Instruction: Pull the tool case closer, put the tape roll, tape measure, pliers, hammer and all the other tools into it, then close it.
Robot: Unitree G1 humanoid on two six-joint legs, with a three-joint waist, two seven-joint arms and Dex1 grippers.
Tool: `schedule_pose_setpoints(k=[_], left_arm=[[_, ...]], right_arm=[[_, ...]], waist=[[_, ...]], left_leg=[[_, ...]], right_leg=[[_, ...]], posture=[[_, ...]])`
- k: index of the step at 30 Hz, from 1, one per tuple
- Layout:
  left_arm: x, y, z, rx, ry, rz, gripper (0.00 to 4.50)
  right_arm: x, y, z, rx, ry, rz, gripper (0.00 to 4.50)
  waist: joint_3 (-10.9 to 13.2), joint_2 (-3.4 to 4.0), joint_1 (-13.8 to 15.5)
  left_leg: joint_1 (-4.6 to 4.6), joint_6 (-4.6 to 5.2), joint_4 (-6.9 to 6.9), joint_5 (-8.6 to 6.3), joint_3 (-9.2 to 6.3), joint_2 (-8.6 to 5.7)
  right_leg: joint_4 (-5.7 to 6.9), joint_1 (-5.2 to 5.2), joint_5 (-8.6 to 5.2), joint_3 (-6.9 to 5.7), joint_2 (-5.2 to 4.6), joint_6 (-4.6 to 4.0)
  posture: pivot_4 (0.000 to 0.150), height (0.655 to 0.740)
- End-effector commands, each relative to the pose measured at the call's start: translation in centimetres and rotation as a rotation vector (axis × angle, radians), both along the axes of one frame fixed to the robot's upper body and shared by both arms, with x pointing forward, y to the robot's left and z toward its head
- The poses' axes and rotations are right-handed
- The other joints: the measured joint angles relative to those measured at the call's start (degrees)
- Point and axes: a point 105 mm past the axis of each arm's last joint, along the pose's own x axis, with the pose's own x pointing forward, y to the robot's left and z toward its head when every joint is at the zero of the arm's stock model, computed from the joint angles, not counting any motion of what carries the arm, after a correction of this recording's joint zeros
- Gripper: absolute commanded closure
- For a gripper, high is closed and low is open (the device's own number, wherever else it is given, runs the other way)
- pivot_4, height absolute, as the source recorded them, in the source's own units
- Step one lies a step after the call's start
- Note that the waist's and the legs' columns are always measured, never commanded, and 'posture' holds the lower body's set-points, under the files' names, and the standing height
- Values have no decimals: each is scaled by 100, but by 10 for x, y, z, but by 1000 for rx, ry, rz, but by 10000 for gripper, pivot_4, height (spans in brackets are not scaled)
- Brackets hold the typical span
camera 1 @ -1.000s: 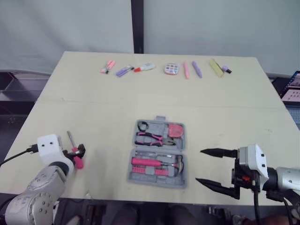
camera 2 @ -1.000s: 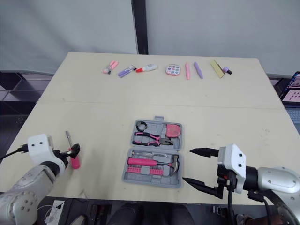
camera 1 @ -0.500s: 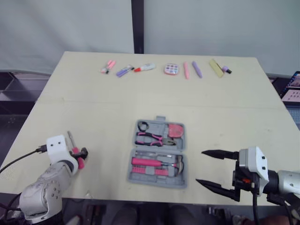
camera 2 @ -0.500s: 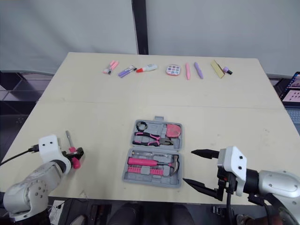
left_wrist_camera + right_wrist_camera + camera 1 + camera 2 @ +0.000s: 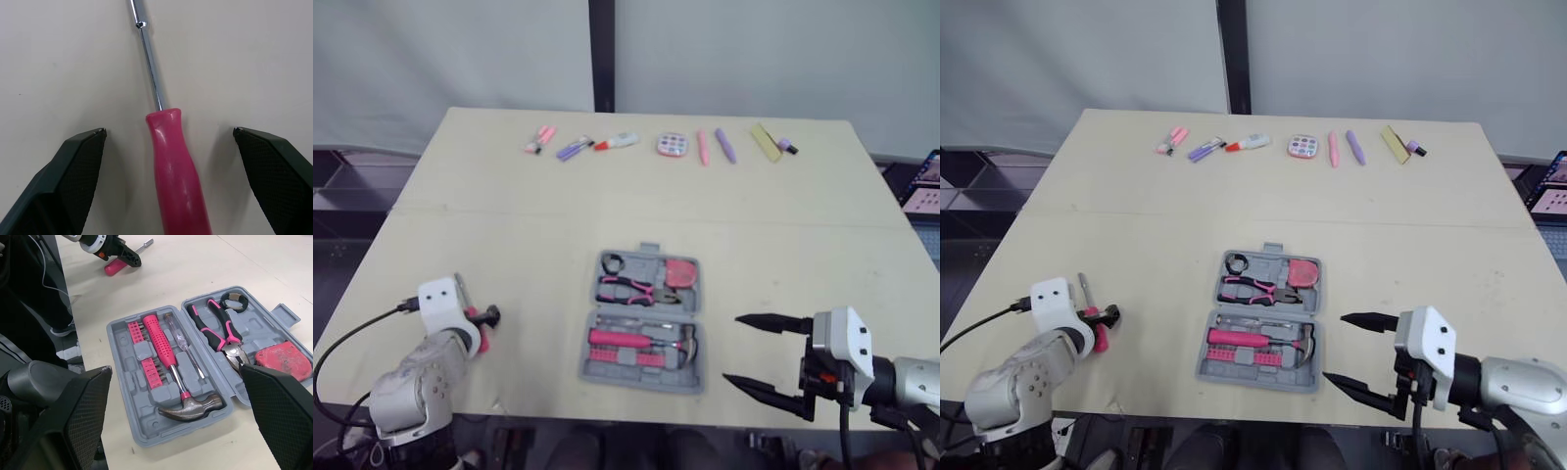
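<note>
The tool case [image 5: 138, 350] lies open and flat near the front middle of the worktop [image 5: 509, 225], its two halves one behind the other and its hinge running left to right. In the near half the hammer [image 5: 168, 364] lies along the case's length, pink handle to the left and steel head to the right. In the far half the pliers [image 5: 226, 335] lie the same way, handles left and nose right, with the tape roll [image 5: 233, 301] at the far left corner and the tape measure [image 5: 283, 360] at the right end. A pink-handled screwdriver [image 5: 173, 161] lies on the worktop well to the left of the case, close to the front edge; its long axis runs roughly front to back, steel shaft pointing away from the robot and handle toward it. The left gripper [image 5: 168, 131] is down over the handle with its fingers spread, one on each side and neither touching it. The right gripper [image 5: 730, 348] hangs just right of the case, fingers spread wide and pointing at it, holding nothing.
</note>
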Motion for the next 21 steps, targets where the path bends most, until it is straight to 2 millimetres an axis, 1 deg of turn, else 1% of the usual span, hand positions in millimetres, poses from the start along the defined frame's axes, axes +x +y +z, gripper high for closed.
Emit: schedule_pose_setpoints(k=[1, 3, 7, 8, 9, 10, 13, 16, 19, 21], left_arm=[[0, 5, 0, -4, -11, 36, 2536], [0, 4, -2, -9, -9, 41, 8816], [-1, 5, -3, -10, -10, 39, 28546], [-1, 6, -3, -7, -10, 40, 34303], [-1, 6, -4, -4, -8, 40, 38851], [-1, 7, -4, 0, -9, 39, 39544], [-1, 9, -3, 14, -19, 29, 39513], [2, 18, 1, 26, -52, 27, 39513], [7, 23, 14, 56, -103, -26, 39513], [16, 16, 38, 68, -198, -187, 39513]], right_arm=[[-2, 2, 10, -13, -58, 8, 233], [-2, 2, 10, -14, -59, 7, 0], [-3, 3, 10, -14, -58, 6, 0], [-3, 3, 10, -14, -57, 6, 0], [-3, 3, 10, -13, -57, 6, 0], [-3, 3, 9, -13, -56, 6, 0], [-2, 4, 9, -11, -55, 5, 0], [-1, 3, 9, -10, -53, 0, 0], [-1, 1, 8, -8, -49, -6, 0], [-1, 0, 7, -6, -42, -11, 0]], waist=[[0, 0, 3], [-1, 0, 3], [-1, 0, 2], [-1, -1, 1], [-1, 0, 2], [-1, 0, 3], [-1, 0, 1], [-2, 1, 3], [-1, -1, -10], [1, -6, -9]], left_leg=[[0, 0, 0, 0, 0, 0], [0, 0, 1, 0, 0, 0], [0, 0, 1, 0, 0, -1], [0, 0, 1, 0, 0, -1], [0, 0, 1, 0, 0, -1], [0, 0, 1, 0, 0, -1], [1, 0, 1, 0, 0, -1], [2, 0, 1, 0, 0, -1], [2, 0, 0, 0, 0, 0], [2, 0, 0, 0, 0, 0]], right_leg=[[0, 0, 0, 0, 0, 0], [1, 0, 0, 0, -1, 0], [3, 0, 0, 0, 0, 0], [3, 0, 0, 0, 0, 0], [3, 0, 0, 0, 0, 0], [3, 0, 0, 0, -1, 0], [3, 0, 0, 0, -1, 0], [3, 0, 0, 0, -1, 0], [5, -1, 0, -1, 0, 0], [6, -3, 0, -1, 0, 0]], posture=[[1500, 7336], [1500, 7336], [1500, 7336], [1500, 7336], [1500, 7336], [1500, 7336], [1500, 7336], [1500, 7336], [1500, 7336], [1500, 7336]])
